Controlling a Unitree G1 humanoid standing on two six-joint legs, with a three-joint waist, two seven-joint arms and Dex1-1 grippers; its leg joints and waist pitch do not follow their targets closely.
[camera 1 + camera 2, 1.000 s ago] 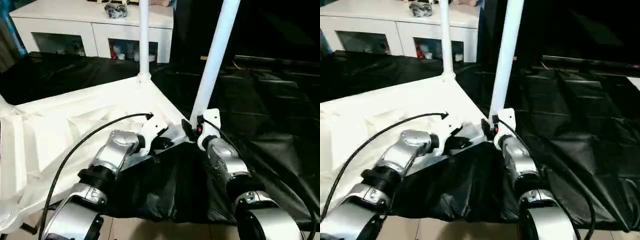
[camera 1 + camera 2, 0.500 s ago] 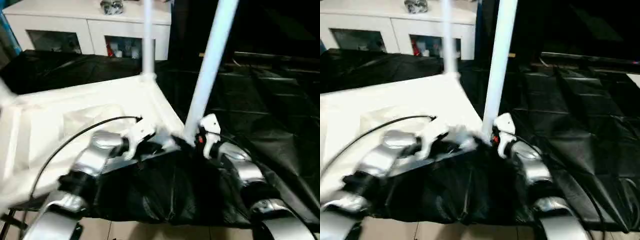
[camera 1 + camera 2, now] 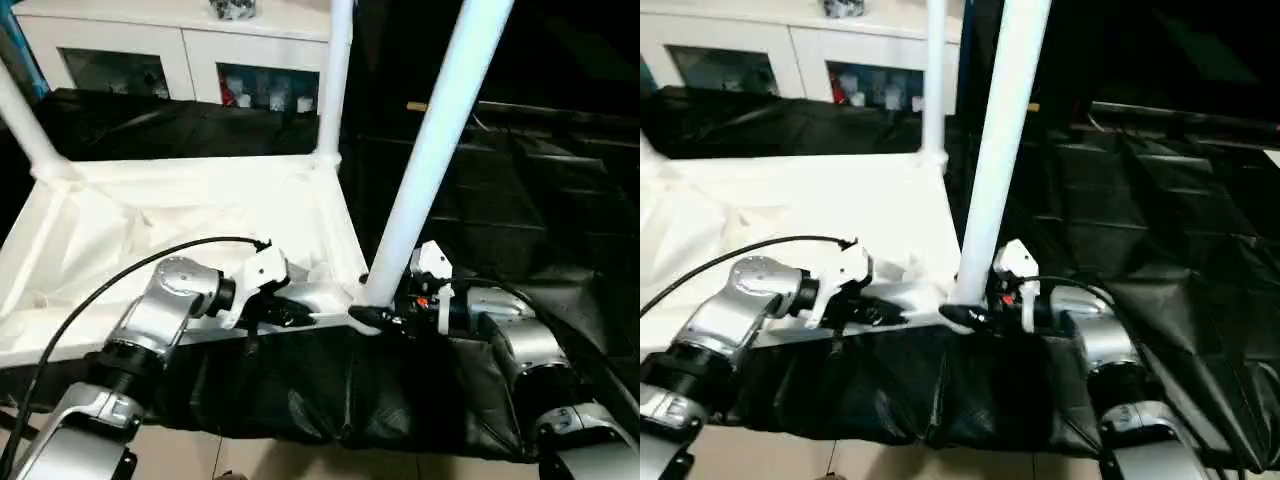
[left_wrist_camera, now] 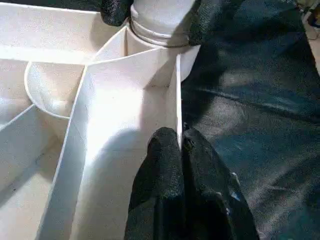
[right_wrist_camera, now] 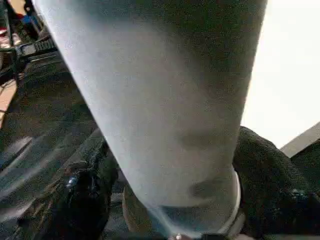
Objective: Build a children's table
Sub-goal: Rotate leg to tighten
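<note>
— If leaned sideways while clamped at its base by the right fingers [image 5: 270, 175], likely to lever out of the corner socket [image 4: 160, 35]: near leg [image 3: 430, 170], standing almost upright, seated just beneath those fingers. Cause: a sideways pull rather than a straight downward push.

— And at the other pair?

— Closed on the thin rim wall [image 4: 178, 100] of the upturned table top [image 3: 180, 215]: left fingers [image 4: 160, 165], a short way along the rim from the same socket. Possible slip off so narrow an edge. Result: top free to slide over the black sheet [image 3: 520, 220], leg free to tip.

— Containers?

— Corner socket, between the two pairs of fingers: holding the near leg. Two further sockets, well beyond the fingers: holding the far legs [image 3: 335, 80], one apiece. Ribbed hollow of the top, ahead of the left fingers: nothing loose to be seen. White cabinet [image 3: 170, 50], far beyond both pairs: small coloured items behind glass doors, too small to identify.
</note>
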